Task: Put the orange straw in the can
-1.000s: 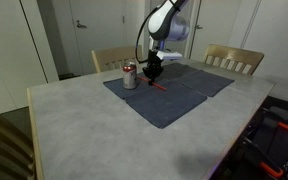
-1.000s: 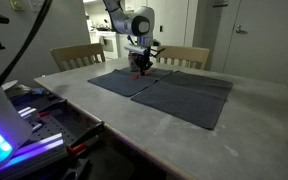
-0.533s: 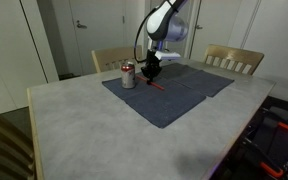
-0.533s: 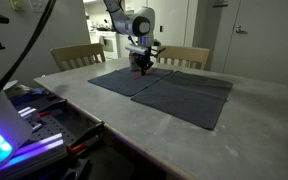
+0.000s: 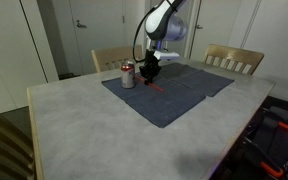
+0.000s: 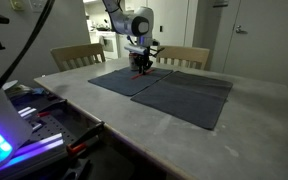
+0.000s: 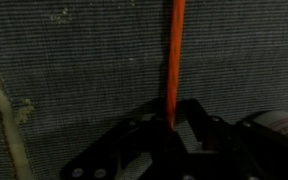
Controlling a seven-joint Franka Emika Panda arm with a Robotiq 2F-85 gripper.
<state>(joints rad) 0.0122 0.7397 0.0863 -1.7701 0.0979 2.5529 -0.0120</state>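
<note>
One orange straw [image 7: 173, 60] runs straight up the wrist view across the weave of a dark grey cloth mat [image 7: 74, 70]. Its middle sits between the fingers of the end effector [image 7: 171, 128]. The jaws stand narrow, one on either side of the straw; whether they clamp it or only flank it, I cannot tell. In an exterior view the end effector hangs low over the mat, just beside the can [image 5: 129, 75]. The can stands upright at the mat's edge on the table [image 5: 84, 130]. The straw is outside the can.
</note>
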